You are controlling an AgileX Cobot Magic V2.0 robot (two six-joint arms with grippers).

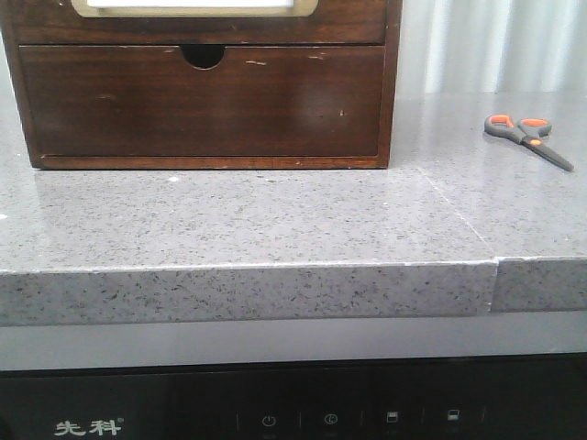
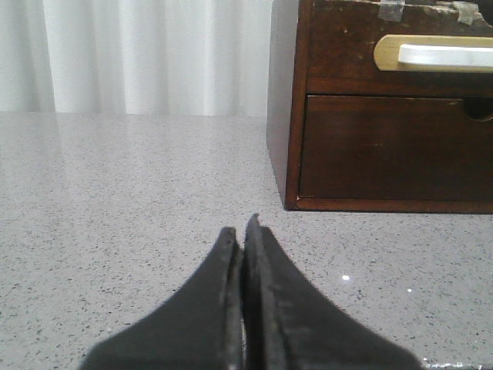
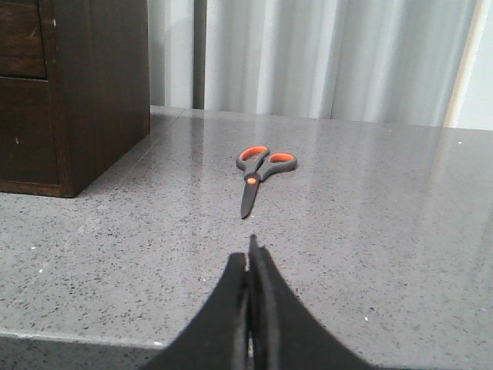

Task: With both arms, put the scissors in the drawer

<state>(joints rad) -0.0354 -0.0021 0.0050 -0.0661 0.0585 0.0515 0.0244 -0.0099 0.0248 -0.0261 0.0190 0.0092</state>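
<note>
The scissors (image 1: 527, 137) lie flat on the grey stone table at the right, grey handles with orange-lined loops, blades pointing toward the front right. In the right wrist view the scissors (image 3: 256, 173) lie ahead of my right gripper (image 3: 250, 254), which is shut and empty, apart from them. The drawer (image 1: 197, 20) with the tan-rimmed white oblong is the upper one of the wooden cabinet and is closed; only its lower strip shows in the front view. The drawer also shows in the left wrist view (image 2: 385, 65), beyond my left gripper (image 2: 240, 231), which is shut and empty above the table.
Below it is a second closed drawer front with a half-round finger notch (image 1: 202, 96). The wooden cabinet (image 3: 92, 85) stands at the back left of the grey stone table (image 1: 275, 220). White curtains hang behind. The table's front edge (image 1: 248, 270) runs across the front view.
</note>
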